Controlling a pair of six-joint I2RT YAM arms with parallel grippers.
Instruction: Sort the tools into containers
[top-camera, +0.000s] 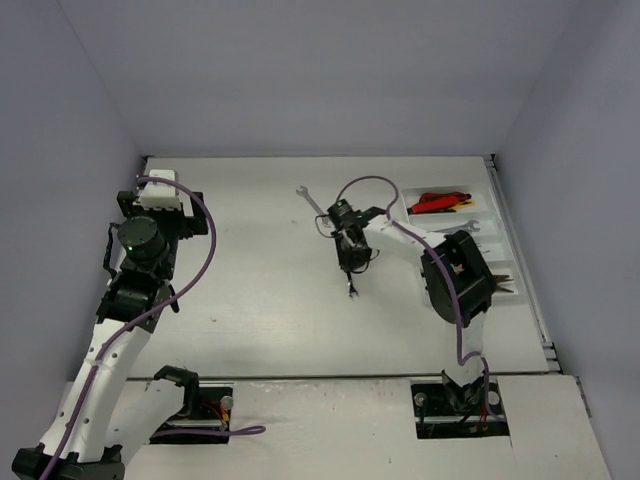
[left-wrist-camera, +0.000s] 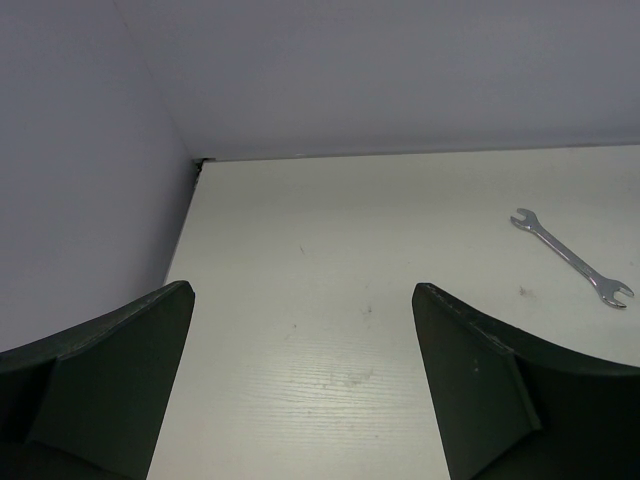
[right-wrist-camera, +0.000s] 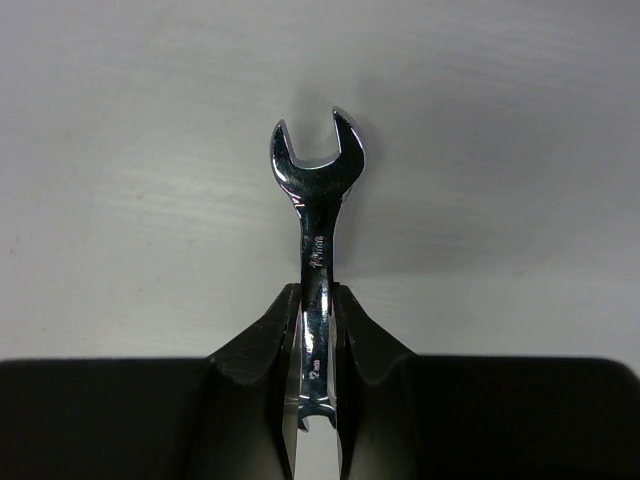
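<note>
The held wrench (right-wrist-camera: 318, 215) sits face-on between the right gripper's (right-wrist-camera: 318, 325) fingers, which pinch its shank low down. Its open-end head points up the frame, clear of the pads. In the top view it hangs from that gripper (top-camera: 352, 272) just right of centre, over bare table (top-camera: 250, 300), and looks lifted off it, though the height is hard to judge. The tray (top-camera: 485, 215) lies at the right edge of the frame, well apart from the wrench, with the right arm's own links between them. Red cutters (top-camera: 438, 202) already lie in its top compartment. The lower compartments are partly hidden by the arm.

A loose wrench (top-camera: 311, 200) lies flat on the table, just up and left of the gripper. The left wrist view shows it (left-wrist-camera: 570, 258) at its right edge. The left gripper (left-wrist-camera: 300, 290) is spread wide with nothing between its fingers, off at the left of the table.

The step in hand looks like the carry: one wrench is picked up and not yet placed. The next move calls for swinging it right, over the wrench compartment. Its length should be lined up with the oblong slot before the fingers let go.
</note>
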